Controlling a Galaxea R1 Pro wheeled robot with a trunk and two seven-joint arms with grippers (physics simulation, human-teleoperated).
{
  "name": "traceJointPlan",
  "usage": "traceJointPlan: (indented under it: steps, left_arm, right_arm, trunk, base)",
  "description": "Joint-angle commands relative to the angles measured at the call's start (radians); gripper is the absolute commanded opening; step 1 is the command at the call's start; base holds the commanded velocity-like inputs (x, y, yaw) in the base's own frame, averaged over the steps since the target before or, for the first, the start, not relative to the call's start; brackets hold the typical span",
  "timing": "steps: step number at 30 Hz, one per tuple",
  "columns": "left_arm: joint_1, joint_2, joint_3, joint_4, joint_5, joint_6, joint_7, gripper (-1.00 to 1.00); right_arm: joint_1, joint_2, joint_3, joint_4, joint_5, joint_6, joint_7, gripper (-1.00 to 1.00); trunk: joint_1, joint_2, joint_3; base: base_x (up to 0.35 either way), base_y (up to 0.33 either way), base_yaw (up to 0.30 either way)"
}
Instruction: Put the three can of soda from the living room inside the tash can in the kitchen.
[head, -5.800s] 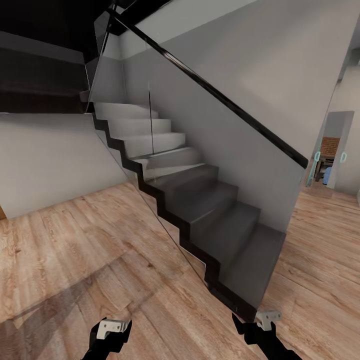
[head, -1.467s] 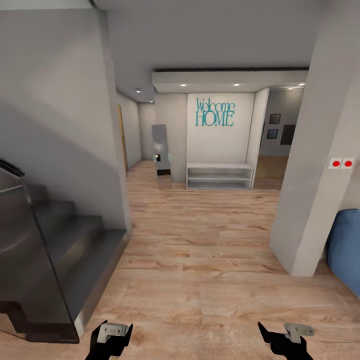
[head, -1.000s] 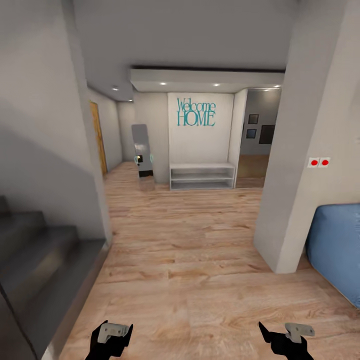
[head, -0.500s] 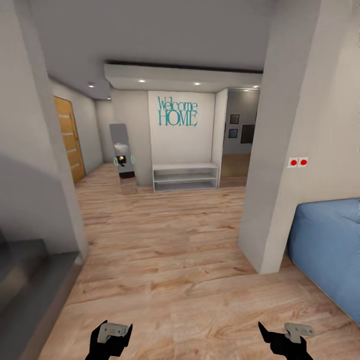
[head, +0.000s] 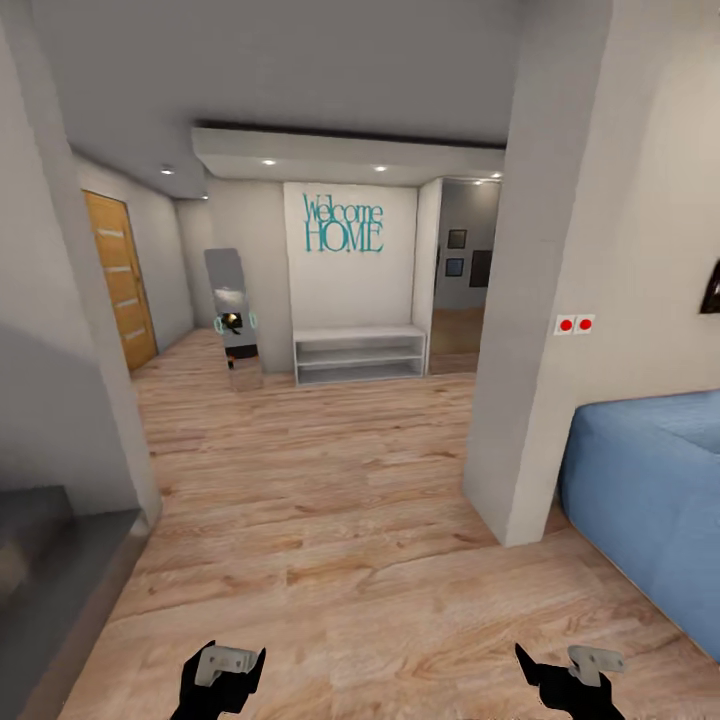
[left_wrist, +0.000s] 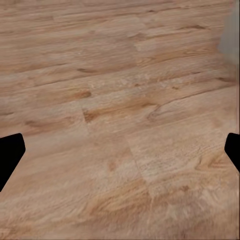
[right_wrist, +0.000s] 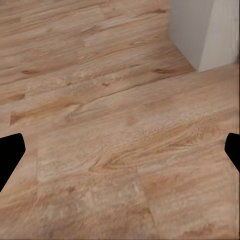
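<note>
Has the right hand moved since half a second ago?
Cannot tell for sure: the right hand sits at the same spot in the head view, but the camera itself turned, as the pillar shifted left.

Soft, even indoor light, rendered slightly blurry

Small ceiling spotlights (head: 322, 165) are glowing above the far wall (head: 350, 270); the wood floor (head: 330, 520) is showing faint shadows, and walls are bending at the picture edges.

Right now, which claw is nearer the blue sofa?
Right. The right claw hangs low just short of the blue sofa; the left claw is across the floor, by the stairs.
</note>
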Motion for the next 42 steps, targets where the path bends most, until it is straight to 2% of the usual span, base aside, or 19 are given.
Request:
traceJointPlan:
  steps: [1,11,13,16,17,18,20,21,22,25,29,32,34,42]
  left_arm:
    - [0.000,0.000,0.000,0.000,0.000,0.000,0.000,1.00]
    - [0.000,0.001,0.000,0.000,0.000,0.000,0.000,1.00]
    - [0.000,0.001,0.000,0.000,0.000,0.000,0.000,1.00]
    - [0.000,0.000,0.000,0.000,0.000,0.000,0.000,1.00]
    - [0.000,0.000,0.000,0.000,0.000,0.000,0.000,1.00]
    - [0.000,0.000,0.000,0.000,0.001,0.000,0.000,1.00]
    - [0.000,0.000,0.000,0.000,0.000,0.000,0.000,1.00]
    - [0.000,0.000,0.000,0.000,0.001,0.000,0.000,1.00]
    - [0.000,0.000,0.000,0.000,0.001,0.000,0.000,1.00]
    - [0.000,0.001,0.000,0.000,0.001,0.000,0.000,1.00]
    - [0.000,0.001,0.000,0.000,0.001,0.000,0.000,1.00]
    - [0.000,0.001,0.000,0.000,0.001,0.000,0.000,1.00]
    - [0.000,0.001,0.000,0.000,0.001,0.000,0.000,1.00]
    - [0.000,0.001,0.000,0.000,0.001,0.000,0.000,1.00]
  right_arm:
    - [0.000,0.000,0.000,0.000,0.000,0.000,0.000,1.00]
    - [0.000,0.000,-0.002,0.000,-0.001,0.002,0.000,1.00]
    - [-0.001,0.000,-0.015,0.000,-0.006,0.004,-0.001,1.00]
    - [-0.003,0.000,-0.042,0.000,-0.044,0.008,-0.003,1.00]
    - [-0.005,0.000,-0.055,0.000,-0.085,0.010,-0.010,1.00]
    - [-0.007,-0.001,-0.060,0.001,-0.107,0.011,-0.018,1.00]
    - [-0.014,-0.003,-0.067,0.003,-0.146,0.014,-0.051,1.00]
    - [-0.026,-0.004,-0.071,0.013,-0.175,0.019,-0.098,1.00]
    - [-0.034,-0.005,-0.072,0.021,-0.187,0.026,-0.121,1.00]
    - [-0.070,-0.008,-0.078,0.060,-0.216,0.088,-0.183,1.00]
    - [-0.098,-0.013,-0.082,0.087,-0.247,0.147,-0.212,1.00]
    - [-0.103,-0.014,-0.083,0.091,-0.263,0.160,-0.217,1.00]
    - [-0.110,-0.022,-0.083,0.097,-0.287,0.175,-0.226,1.00]
    - [-0.114,-0.026,-0.084,0.099,-0.302,0.163,-0.227,1.00]
  trunk:
    - [0.000,0.000,0.001]
    - [0.000,0.000,0.009]
    - [0.000,0.000,0.011]
    - [0.000,0.000,0.014]
    - [0.000,0.000,0.015]
    - [0.000,0.000,0.016]
    - [0.000,0.000,0.017]
    - [0.000,0.000,0.017]
    - [0.000,0.000,0.018]
    - [0.000,0.000,0.018]
    - [0.000,0.000,0.018]
    - [0.000,0.000,0.019]
    - [0.000,0.000,0.019]
    - [0.000,0.000,0.019]
  base:
    - [0.000,-0.265,-0.206]
    - [0.000,-0.275,-0.219]
    - [0.000,-0.278,-0.223]
    - [0.000,-0.279,-0.223]
    - [0.000,-0.279,-0.224]
    - [0.000,-0.279,-0.227]
    - [0.000,-0.279,-0.232]
    - [0.000,-0.279,-0.239]
    - [0.000,-0.279,-0.241]
    - [0.000,-0.279,-0.245]
    - [0.000,-0.279,-0.249]
    - [0.000,-0.279,-0.251]
    - [0.000,-0.279,-0.252]
    - [0.000,-0.277,-0.191]
